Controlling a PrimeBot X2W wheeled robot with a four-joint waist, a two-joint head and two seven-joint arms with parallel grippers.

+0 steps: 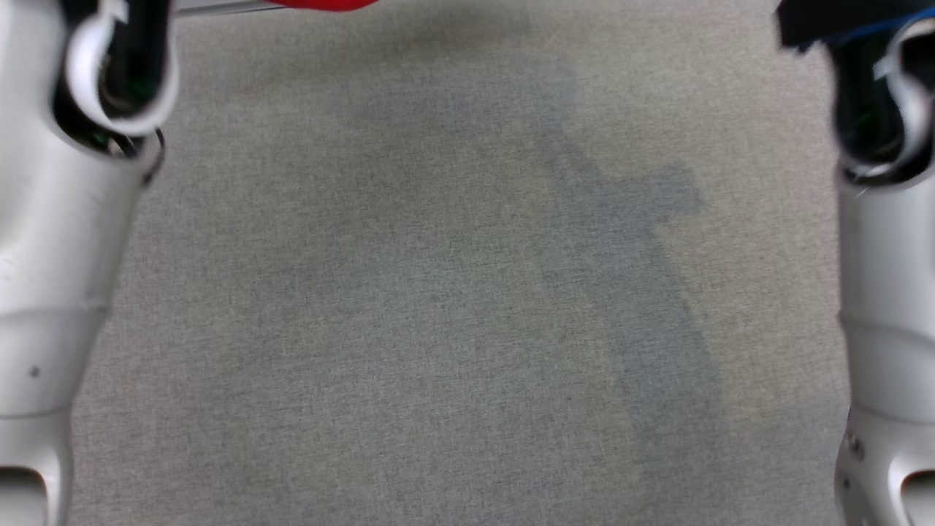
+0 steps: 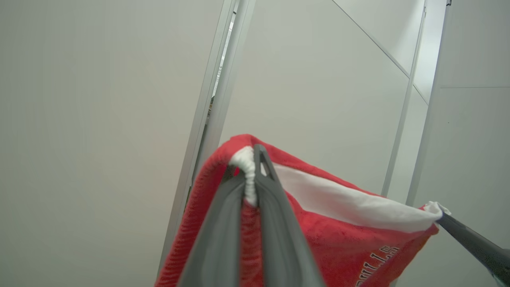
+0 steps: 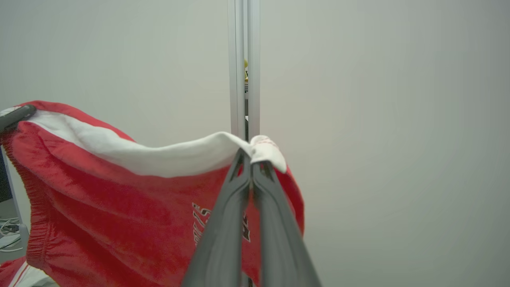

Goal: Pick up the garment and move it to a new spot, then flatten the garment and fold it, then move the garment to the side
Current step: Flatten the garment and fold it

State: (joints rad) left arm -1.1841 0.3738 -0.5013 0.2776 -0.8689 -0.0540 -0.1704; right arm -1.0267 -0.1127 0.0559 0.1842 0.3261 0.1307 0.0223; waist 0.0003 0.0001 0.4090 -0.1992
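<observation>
My left jaws and right jaws each clamp tight on the red garment (image 2: pixel 338 239), its white edge stretched between them.

White lettering (image 2: pixel 378 258) with a dark outline is printed on the red garment (image 2: pixel 338 239), below its white band (image 2: pixel 350 205). In the left wrist view, the closing letters "LLS" are made out, while the start is cut off. In the right wrist view, the lettering is seen again but cannot be read.
</observation>
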